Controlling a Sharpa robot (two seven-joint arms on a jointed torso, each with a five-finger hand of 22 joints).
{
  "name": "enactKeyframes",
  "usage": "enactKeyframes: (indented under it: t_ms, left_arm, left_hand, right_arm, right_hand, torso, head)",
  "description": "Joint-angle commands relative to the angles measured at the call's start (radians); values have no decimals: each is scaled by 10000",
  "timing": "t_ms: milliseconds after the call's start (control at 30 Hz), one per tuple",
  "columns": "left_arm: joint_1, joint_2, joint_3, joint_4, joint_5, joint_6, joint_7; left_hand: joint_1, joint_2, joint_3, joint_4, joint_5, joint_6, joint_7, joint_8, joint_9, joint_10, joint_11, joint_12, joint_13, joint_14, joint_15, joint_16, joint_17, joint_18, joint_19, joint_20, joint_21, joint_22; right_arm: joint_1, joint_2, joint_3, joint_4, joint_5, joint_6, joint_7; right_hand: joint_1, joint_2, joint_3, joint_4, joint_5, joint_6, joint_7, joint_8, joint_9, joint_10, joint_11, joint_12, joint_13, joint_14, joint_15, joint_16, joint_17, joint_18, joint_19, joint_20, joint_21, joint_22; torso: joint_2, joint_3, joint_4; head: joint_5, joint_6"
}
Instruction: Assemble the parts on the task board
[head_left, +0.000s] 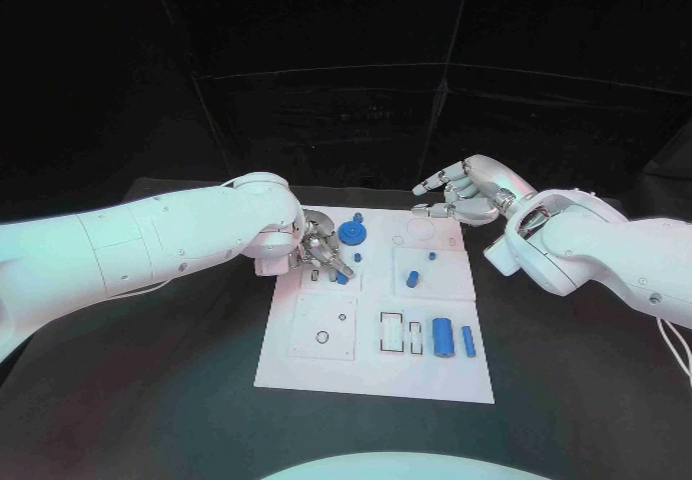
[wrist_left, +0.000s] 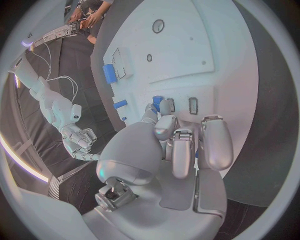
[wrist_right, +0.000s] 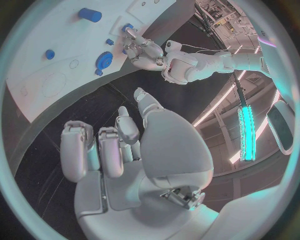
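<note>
In the head view, the flat white rectangular task board (head_left: 378, 370) lies on the matte black table (head_left: 144, 400), its smooth plate marked with outlined recesses. The left hand (head_left: 320, 252), of jointed silver metal, rests over the board's far left part, fingertips down beside a small blue part (head_left: 342, 278); whether it pinches that part cannot be told here. A round blue gear-like disc (head_left: 353, 236) lies just beyond the hand. A short blue peg (head_left: 413, 279) sits mid-board, and two blue cylinders (head_left: 443, 338) lie side by side near the board's near right. The right hand (head_left: 464, 194) hovers off the board's far right corner, fingers apart and holding nothing.

In the left wrist view, the left hand's fingers are curled down, touching a blue part (wrist_left: 157, 102) on the board.

In the right wrist view, the right hand's fingers are loosely spread and empty.

No writing can be read.
</note>
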Motion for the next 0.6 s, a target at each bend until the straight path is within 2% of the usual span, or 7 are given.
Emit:
enactKeyframes:
  t_ms: [33,167,400,500,600]
  left_arm:
    - [7,-25,-3,32,8,-171,-24]
    - [5,-103,-2,97,25,-357,2]
    - [2,-382,2,314,91,-705,79]
    - [2,-516,3,413,123,-821,125]
    - [1,-681,6,528,166,-938,182]
  left_hand:
    - [100,-10,76,-20,8,-94,1,-49,-16,20,-58,-9,7,1040,-42,31,2634,-159,-11,-23,25,6]
    - [-56,-97,87,21,4,-62,26,-63,-11,26,-39,-12,4,1040,-30,31,2634,-160,-14,-18,23,7]
    - [-546,-392,-2,196,-1,25,61,-71,22,52,-4,-3,5,1040,0,31,2634,-159,-20,6,21,16]
    - [-690,-472,-31,250,-2,48,70,-70,37,55,4,-6,-3,1040,7,31,2634,-157,-25,14,14,9]
    - [-801,-534,-56,292,-3,61,77,-70,50,56,10,-7,-7,1040,12,31,2634,-154,-29,19,7,2]
  right_arm:
    - [22,14,5,0,-22,82,10]
    - [22,20,5,-16,-22,94,12]
    - [22,63,4,-112,-49,190,-7]
    - [21,110,3,-175,-163,305,-53]
    - [20,186,2,-251,-503,519,-148]
  right_hand:
    - [22,49,-16,-30,14,-16,-22,30,-3,-33,-36,-3,7,906,-51,-51,1998,65,15,7,-31,8]
    - [22,49,-16,-30,14,-16,-22,30,-3,-33,-36,-3,7,906,-51,-51,1998,65,15,7,-31,8]
    - [42,62,-10,-41,18,-10,-24,40,-2,-22,-38,11,19,909,-53,-45,2009,63,20,6,-26,19]
    - [90,78,5,-71,21,2,-27,55,0,-15,-42,19,23,911,-55,-43,2012,61,25,3,-22,29]
    - [274,101,75,-204,38,55,-36,102,8,-20,-56,14,12,913,-67,-40,2019,60,29,-6,-19,36]
  torso:
    - [-4,1,2]
    - [0,-2,-3]
    - [-2,-7,6]
    - [1,1,8]
    - [5,-6,2]
  head:
    - [4,-3]
    - [10,1]
    - [-9,12]
    - [-6,17]
    - [-3,26]
